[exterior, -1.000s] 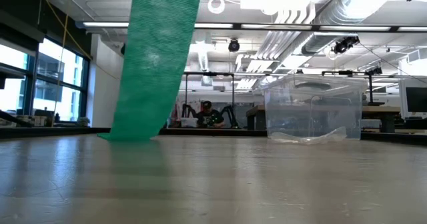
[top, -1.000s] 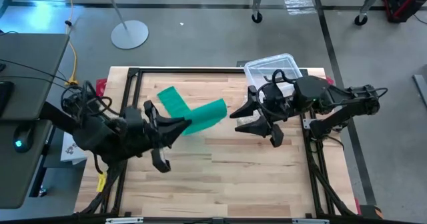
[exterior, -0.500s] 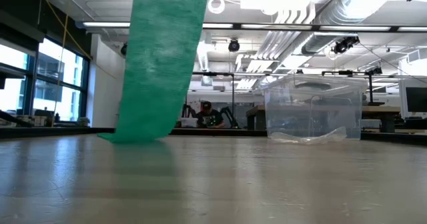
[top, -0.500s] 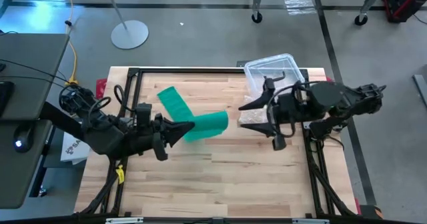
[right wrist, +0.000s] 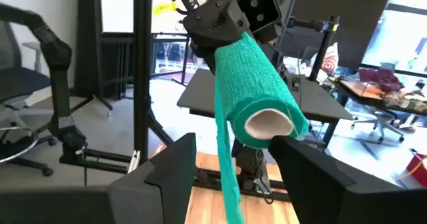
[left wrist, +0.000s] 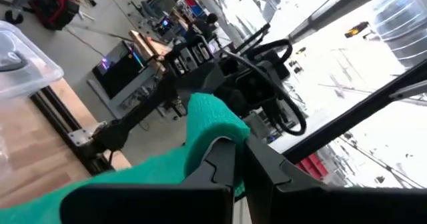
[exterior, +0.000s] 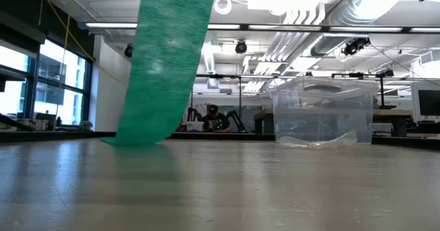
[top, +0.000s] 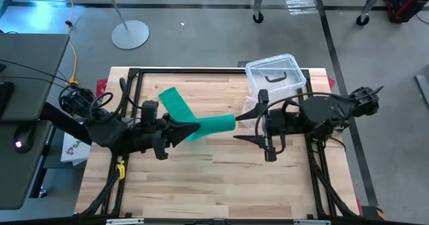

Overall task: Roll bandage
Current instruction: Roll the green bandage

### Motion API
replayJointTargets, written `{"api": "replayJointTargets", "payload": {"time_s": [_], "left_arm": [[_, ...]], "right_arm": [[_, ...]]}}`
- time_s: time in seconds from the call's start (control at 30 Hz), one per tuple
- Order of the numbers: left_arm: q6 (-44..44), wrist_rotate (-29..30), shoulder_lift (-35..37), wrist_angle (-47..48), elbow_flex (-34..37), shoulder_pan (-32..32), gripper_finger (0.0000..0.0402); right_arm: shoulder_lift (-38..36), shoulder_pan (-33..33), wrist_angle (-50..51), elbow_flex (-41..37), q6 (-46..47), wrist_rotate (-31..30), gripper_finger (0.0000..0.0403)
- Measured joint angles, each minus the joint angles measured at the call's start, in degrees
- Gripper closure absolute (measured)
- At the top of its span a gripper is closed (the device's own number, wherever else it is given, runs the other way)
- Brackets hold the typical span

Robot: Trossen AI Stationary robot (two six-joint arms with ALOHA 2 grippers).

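bandage (top: 209,126) between left pincer (top: 182,128), right pincer (top: 249,124)

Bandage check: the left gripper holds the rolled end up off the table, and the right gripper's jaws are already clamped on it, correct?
Not quite. The left gripper does hold the bandage up, but the right gripper has not clamped it: the right wrist view shows its jaws spread wide, either side of the roll's open end.

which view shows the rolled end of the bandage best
The right wrist view: the bandage faces the camera end-on, showing its pale core, held by the left gripper. The high view shows a green strip from above, the left wrist view only a green fold by the fingers, and the low view just the hanging tail.
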State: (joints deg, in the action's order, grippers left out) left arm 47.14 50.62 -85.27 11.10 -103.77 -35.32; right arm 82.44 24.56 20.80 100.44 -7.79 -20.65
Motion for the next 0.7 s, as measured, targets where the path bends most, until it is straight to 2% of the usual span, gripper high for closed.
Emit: {"api": "replayJointTargets", "payload": {"time_s": [0.13, 0.4, 0.5, 0.7], "left_arm": [[-1.3, 0.0, -0.1, -0.8, 0.0, 0.1, 0.0396], [-1.8, -0.6, 0.0, -0.9, 0.0, 0.0, 0.0396], [-2.3, -0.6, 0.0, -1.0, -0.1, 0.0, 0.0396], [-2.6, -0.7, 0.0, -0.8, -0.1, 0.0, 0.0396]], "right_arm": [[-0.1, 0.0, -1.0, 0.0, -0.1, -1.3, 0.0202], [-0.3, 0.0, -4.0, 0.0, -0.2, 1.6, 0.0202], [-0.3, 0.0, -5.3, 0.0, -0.3, 0.0, 0.0202], [-0.2, 0.2, -5.7, 0.0, -3.9, 1.2, 0.0202]]}}
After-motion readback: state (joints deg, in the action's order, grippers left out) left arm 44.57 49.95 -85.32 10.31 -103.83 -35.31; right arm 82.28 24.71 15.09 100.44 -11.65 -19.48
